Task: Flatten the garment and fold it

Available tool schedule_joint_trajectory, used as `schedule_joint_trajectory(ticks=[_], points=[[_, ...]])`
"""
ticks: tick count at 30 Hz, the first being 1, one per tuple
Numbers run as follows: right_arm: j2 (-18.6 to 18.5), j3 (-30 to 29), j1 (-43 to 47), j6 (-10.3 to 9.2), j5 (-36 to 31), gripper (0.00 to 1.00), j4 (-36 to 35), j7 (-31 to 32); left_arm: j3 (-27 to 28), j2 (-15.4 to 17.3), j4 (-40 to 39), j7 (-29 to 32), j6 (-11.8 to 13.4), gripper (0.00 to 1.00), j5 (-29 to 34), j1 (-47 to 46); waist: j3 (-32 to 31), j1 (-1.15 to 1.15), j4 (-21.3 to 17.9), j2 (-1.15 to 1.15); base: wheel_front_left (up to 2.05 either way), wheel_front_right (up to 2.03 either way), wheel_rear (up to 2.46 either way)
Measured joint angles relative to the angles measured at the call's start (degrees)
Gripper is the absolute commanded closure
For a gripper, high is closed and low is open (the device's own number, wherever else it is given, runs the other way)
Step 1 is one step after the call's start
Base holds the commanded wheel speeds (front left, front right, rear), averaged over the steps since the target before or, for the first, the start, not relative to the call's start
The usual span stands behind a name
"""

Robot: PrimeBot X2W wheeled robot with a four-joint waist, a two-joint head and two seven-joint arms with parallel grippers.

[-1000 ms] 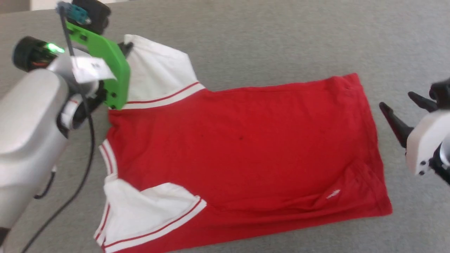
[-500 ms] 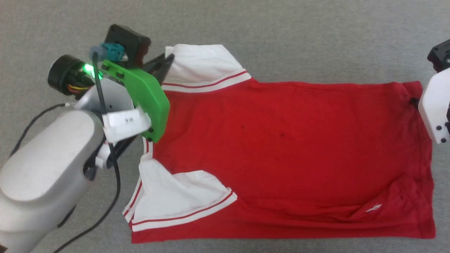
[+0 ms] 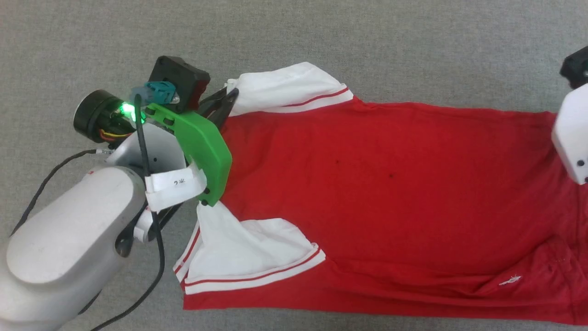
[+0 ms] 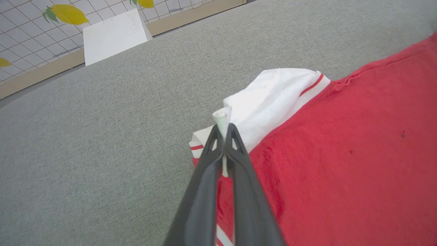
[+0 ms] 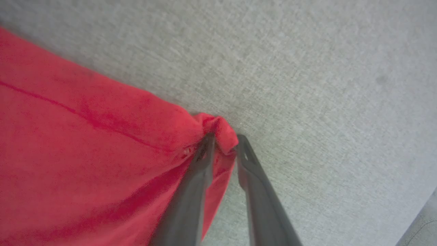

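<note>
The garment (image 3: 367, 184), a red shirt with white red-striped sleeves, lies spread on the grey surface with a plain red side up. My left gripper (image 3: 232, 94) is at its far left sleeve. In the left wrist view the left gripper (image 4: 223, 127) is shut on a pinch of white sleeve edge of the garment (image 4: 341, 153). In the right wrist view my right gripper (image 5: 223, 138) holds the bunched red hem corner of the garment (image 5: 85, 153) between its tips. In the head view the right arm's white housing (image 3: 572, 138) covers that corner.
A grey cloth-covered surface (image 3: 367, 41) extends all around the shirt. A white box (image 4: 112, 32) stands past its far edge, against a lemon-patterned tiled wall (image 4: 30, 30). A black cable (image 3: 158, 257) hangs from my left arm beside the near sleeve.
The head camera has shifted. My right gripper came from open, off to the right of the shirt, onto the far hem corner and closed on it. The left gripper kept its hold on the sleeve.
</note>
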Motion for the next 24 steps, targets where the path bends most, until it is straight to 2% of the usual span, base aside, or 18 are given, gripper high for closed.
schedule_joint_trajectory(ticks=[4,12,17,24], points=[[0.32,0.20,0.43,0.00,0.33,1.00,0.05,-1.20,-0.11,0.10,0.48,0.00,0.24,1.00,-0.01,0.27,-0.81,0.00,-0.24,0.00,0.00,0.00,0.00],[1.63,-2.35,2.28,0.01,2.89,1.00,2.40,-8.58,-0.13,0.21,2.54,-0.88,0.24,1.00,-0.71,2.14,-4.13,0.01,-1.14,0.00,0.00,0.00,0.00],[0.96,-3.20,4.46,0.02,5.44,1.00,1.91,-11.27,0.15,1.23,3.05,-1.80,0.31,1.00,-1.61,4.20,-7.42,0.01,-1.53,0.01,0.00,0.00,0.00],[1.47,-8.54,12.71,0.02,8.45,1.00,-0.08,-13.44,0.31,2.98,1.79,-2.88,1.77,1.00,-3.26,8.86,-12.43,0.01,-1.53,0.00,0.00,0.00,0.00]])
